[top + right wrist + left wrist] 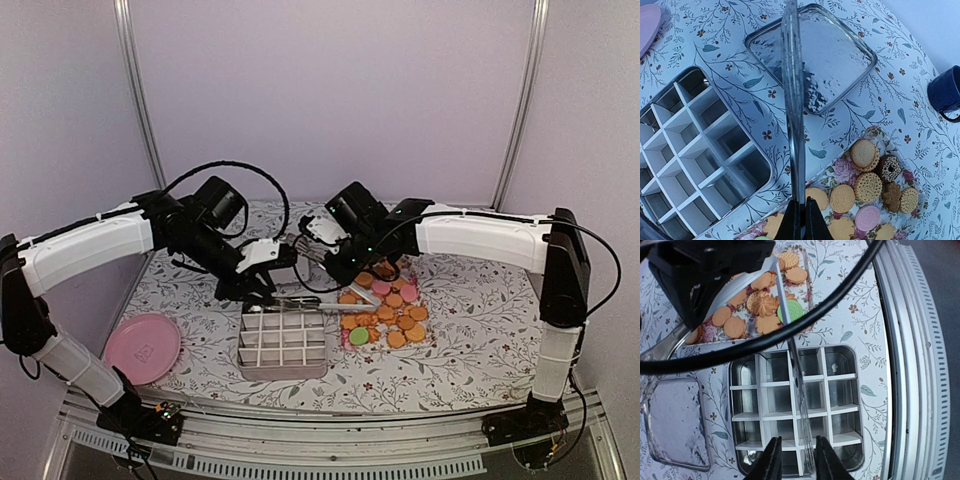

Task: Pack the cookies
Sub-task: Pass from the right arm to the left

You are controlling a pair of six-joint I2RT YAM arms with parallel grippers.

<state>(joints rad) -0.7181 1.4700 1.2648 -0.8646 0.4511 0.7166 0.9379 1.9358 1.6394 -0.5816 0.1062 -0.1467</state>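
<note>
The cookies [388, 308] lie on a floral tray: mostly orange-tan, some pink, one green, dark ones at the edge; they also show in the left wrist view [762, 305] and the right wrist view [867, 187]. A divided metal tin [283, 340] stands left of them, its cells empty [795, 405]. Metal tongs [320, 302] span from tin to tray. My right gripper [800, 220] is shut on the tongs [794, 115] above the tray [356, 284]. My left gripper [796, 462] is open over the tin's edge [268, 292], one tongs arm [801, 405] between its fingers.
A shiny metal lid [812, 60] lies on the cloth behind the tin. A pink plate [143, 347] sits at the near left. A blue cup [946, 92] stands beyond the tray. The table's metal front rail [920, 365] runs close to the tin.
</note>
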